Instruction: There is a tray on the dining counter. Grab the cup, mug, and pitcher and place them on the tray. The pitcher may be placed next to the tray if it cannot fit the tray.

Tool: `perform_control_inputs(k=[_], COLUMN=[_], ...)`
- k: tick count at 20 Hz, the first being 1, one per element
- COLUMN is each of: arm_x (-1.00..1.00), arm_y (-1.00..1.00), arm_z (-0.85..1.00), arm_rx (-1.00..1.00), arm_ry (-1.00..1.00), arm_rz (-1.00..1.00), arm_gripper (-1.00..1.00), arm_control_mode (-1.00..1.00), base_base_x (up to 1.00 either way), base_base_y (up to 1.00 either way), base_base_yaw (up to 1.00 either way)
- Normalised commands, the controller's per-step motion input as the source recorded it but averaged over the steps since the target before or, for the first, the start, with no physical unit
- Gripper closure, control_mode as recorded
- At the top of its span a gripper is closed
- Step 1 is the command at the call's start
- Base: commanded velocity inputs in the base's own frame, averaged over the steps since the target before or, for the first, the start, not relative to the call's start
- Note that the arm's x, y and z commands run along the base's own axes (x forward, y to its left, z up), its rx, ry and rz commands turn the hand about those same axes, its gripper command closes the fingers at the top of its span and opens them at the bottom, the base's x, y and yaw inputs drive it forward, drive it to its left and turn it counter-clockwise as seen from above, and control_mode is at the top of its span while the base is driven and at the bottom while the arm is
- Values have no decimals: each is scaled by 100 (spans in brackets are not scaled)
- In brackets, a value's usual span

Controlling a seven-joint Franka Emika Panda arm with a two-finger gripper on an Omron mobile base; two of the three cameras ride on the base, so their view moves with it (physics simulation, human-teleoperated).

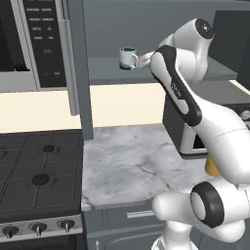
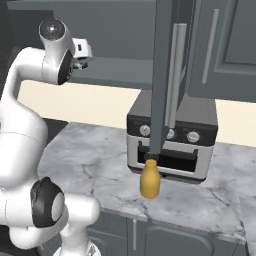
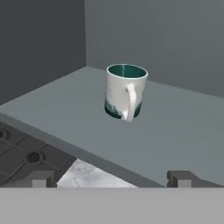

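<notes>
Reach for the mug. The mug [image 3: 125,91] stands upright on a grey shelf [image 3: 183,127] inside an open cabinet above the table [image 1: 132,166], handle turned toward the tool [image 3: 112,178]. The tool is level with the shelf edge, well short of the mug, its tips apart and empty. The pitcher [image 2: 149,180] stands on the table below the mug, just in front of a toaster oven [image 2: 172,140]. To grasp well, the tool should probably advance straight, straddle the mug's body beside the handle, and close only once the tips pass its widest part.
</notes>
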Motion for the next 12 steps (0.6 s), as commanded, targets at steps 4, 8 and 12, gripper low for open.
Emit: perform_control_inputs(k=[4, 8, 12], arm_x=[61, 61, 59], arm_y=[22, 8, 0], arm_z=[0, 0, 0], arm_rx=[0, 0, 0], arm_ry=[0, 0, 3], arm_rz=[9, 7, 3], arm_gripper=[-100, -100, -100], arm_control_mode=[-100, -100, -100], base_base_x=[0, 0, 0], base_base_y=[0, 0, 0], base_base_yaw=[0, 0, 0])
